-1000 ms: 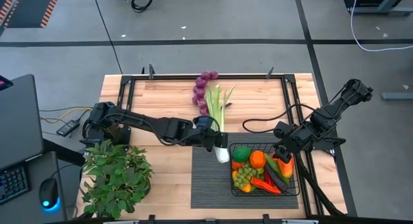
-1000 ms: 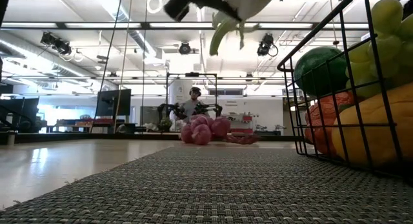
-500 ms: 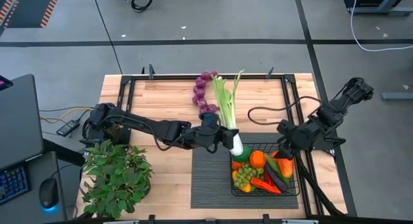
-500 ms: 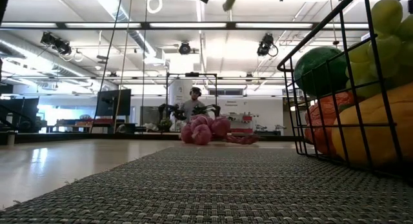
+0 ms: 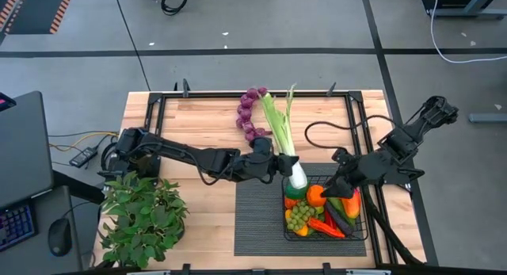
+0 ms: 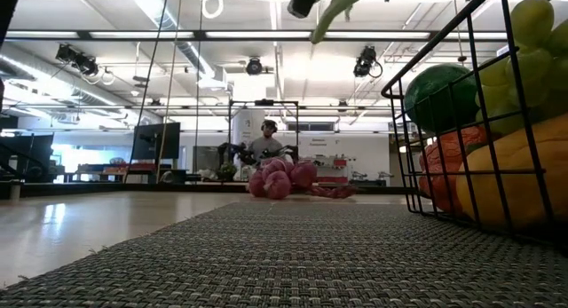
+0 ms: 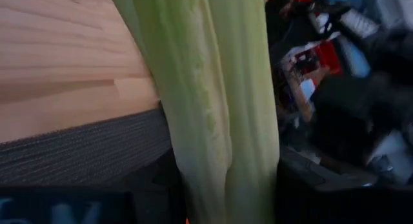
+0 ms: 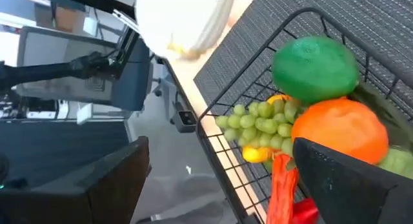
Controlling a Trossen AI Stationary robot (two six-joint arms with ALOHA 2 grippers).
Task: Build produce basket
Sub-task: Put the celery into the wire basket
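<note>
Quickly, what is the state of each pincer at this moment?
Left pincer: closed on the leek, carried above the basket.
Right pincer: open, empty, over the basket.

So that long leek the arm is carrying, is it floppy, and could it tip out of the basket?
The leek probably holds fairly stiff: gripped near its white end by the left gripper, its green stalk stays nearly straight. It looks light, since one gripper carries it. It is much longer than the basket, so it may overhang and could tip out.
</note>
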